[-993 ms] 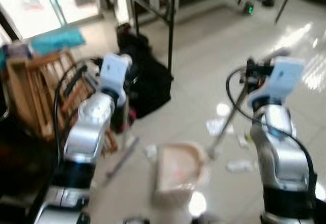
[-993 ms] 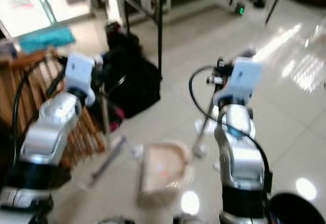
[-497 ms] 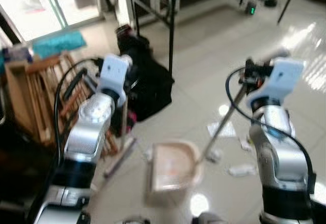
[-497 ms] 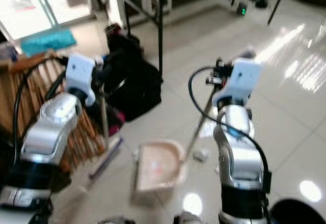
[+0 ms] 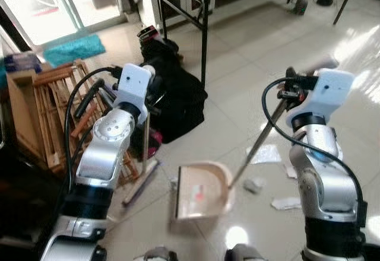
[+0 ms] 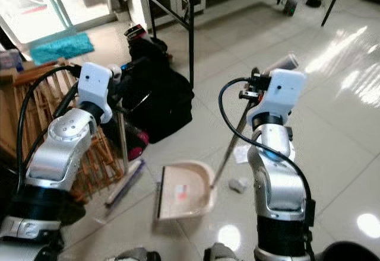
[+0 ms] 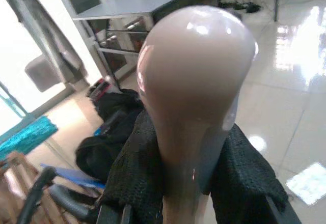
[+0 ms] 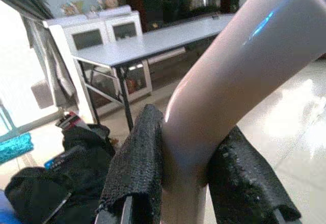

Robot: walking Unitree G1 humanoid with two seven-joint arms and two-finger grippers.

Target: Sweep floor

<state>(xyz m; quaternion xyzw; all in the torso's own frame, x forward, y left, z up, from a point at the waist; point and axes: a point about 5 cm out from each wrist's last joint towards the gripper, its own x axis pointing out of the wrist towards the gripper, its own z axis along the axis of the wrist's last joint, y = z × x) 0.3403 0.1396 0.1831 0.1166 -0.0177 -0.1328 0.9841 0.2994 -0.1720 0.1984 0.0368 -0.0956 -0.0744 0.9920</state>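
Glossy floor (image 5: 237,65) below: your left gripper (image 5: 146,95) is clenching the broom (image 5: 144,154), right gripper (image 5: 289,92) clenching the dustpan (image 5: 200,191) handle. Next, you're probably sweeping the paper scraps (image 5: 264,153) in.

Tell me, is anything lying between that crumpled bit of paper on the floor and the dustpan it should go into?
Nothing visible does. The crumpled paper lies on bare tile just beside the dustpan, with only the slanted handle held by the right gripper coming down near the pan's edge.
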